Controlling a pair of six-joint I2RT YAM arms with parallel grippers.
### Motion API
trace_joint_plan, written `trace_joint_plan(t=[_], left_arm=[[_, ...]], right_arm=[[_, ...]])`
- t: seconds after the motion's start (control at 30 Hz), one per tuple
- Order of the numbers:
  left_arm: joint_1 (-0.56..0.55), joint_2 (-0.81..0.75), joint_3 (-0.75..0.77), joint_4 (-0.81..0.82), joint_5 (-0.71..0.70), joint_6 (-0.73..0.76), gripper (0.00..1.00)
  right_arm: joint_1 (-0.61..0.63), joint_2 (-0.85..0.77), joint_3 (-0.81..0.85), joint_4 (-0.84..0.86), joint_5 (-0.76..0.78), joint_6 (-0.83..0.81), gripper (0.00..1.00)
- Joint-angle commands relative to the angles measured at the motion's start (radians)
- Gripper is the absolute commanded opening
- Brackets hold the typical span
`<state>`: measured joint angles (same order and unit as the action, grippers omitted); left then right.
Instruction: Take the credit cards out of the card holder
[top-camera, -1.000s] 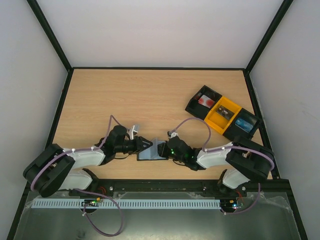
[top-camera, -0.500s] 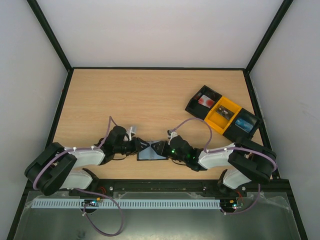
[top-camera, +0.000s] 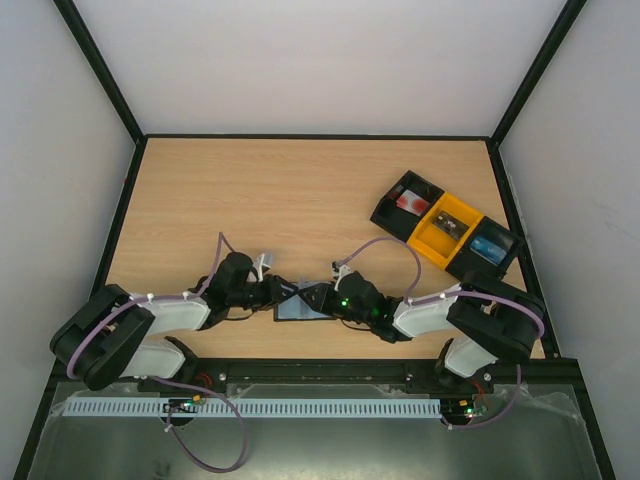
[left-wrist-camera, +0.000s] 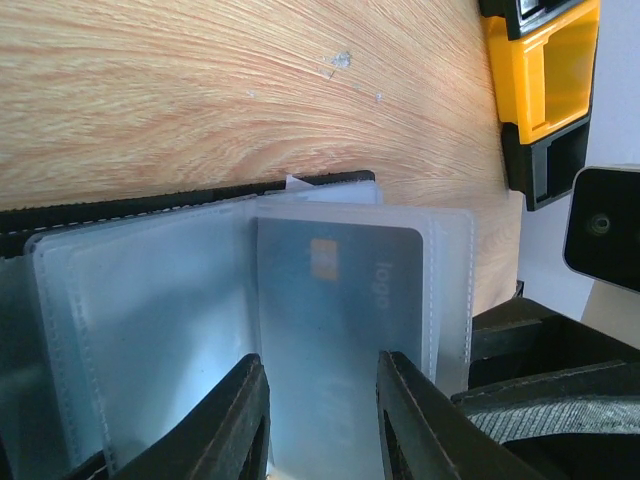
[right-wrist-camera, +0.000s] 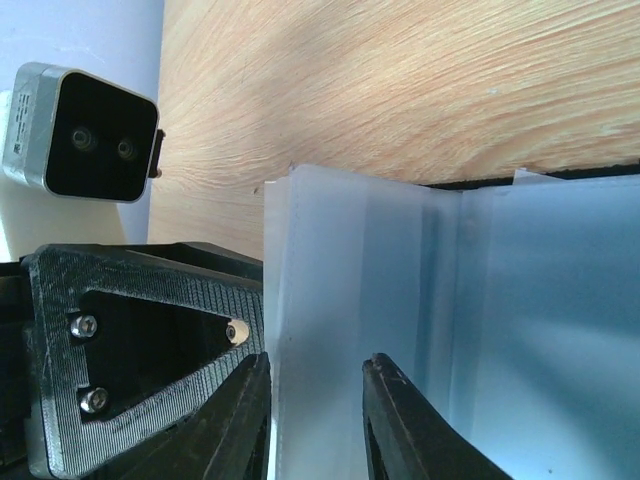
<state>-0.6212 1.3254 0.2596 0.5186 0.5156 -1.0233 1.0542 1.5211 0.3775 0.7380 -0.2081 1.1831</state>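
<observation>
Two grippers meet close to the near edge of the table (top-camera: 300, 190) in the overhead view. The left gripper (top-camera: 278, 293) and the right gripper (top-camera: 322, 297) point at each other, with the card holder (top-camera: 300, 309) lying open directly between their tips. Well beyond the right gripper, toward the far right corner, sits a black-and-yellow tray (top-camera: 430, 245). It has a red-and-white object (top-camera: 410, 201) in one end compartment and a blue object (top-camera: 488, 246) in the other.

From the left wrist, the left gripper's jaws stand a narrow way apart, and its fingers (left-wrist-camera: 245, 420) frame the face of a clear sleeve. Just past the tips, a grey-blue credit card (left-wrist-camera: 340, 300) sits tucked inside that sleeve, showing a small orange chip and the word "logo". The sleeve to the left of the fingers looks milky, and I cannot tell whether it holds a card. The holder's black cover shows as a thin strip along the far edge. Nothing is visibly pinched between the jaws, and I cannot tell whether the tips press on the plastic.

From the right wrist, the right gripper's jaws are likewise narrowly parted over frosted sleeves that spread ahead and to the right. No card print can be made out there. The left gripper's black body sits just beside it on the left.
</observation>
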Motion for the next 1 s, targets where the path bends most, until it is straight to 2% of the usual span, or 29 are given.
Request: trace_joint_plan(t=[0.0,0.17,0.53,0.73,0.87,0.97], left_arm=[[0.006,0.007,-0.009,0.023,0.004,0.015,0.33],[0.01,-0.006,-0.008,0.011,-0.001,0.016,0.33],[0.025,-0.071,-0.007,-0.057,-0.025,0.02,0.37],[0.027,-0.092,-0.001,-0.075,-0.027,0.02,0.39],[0.029,-0.091,0.0,-0.081,-0.027,0.023,0.4],[0.03,-0.089,-0.002,-0.082,-0.025,0.027,0.4]], right_arm=[[0.006,-0.01,0.0,0.011,0.018,-0.002,0.24],[0.007,-0.031,-0.005,-0.011,0.039,-0.012,0.16],[0.007,-0.05,-0.01,-0.039,0.06,-0.023,0.07],[0.007,-0.028,-0.01,0.006,0.022,-0.013,0.07],[0.005,-0.01,-0.006,0.018,0.01,-0.002,0.14],[0.006,0.009,-0.014,0.069,-0.013,0.008,0.09]])
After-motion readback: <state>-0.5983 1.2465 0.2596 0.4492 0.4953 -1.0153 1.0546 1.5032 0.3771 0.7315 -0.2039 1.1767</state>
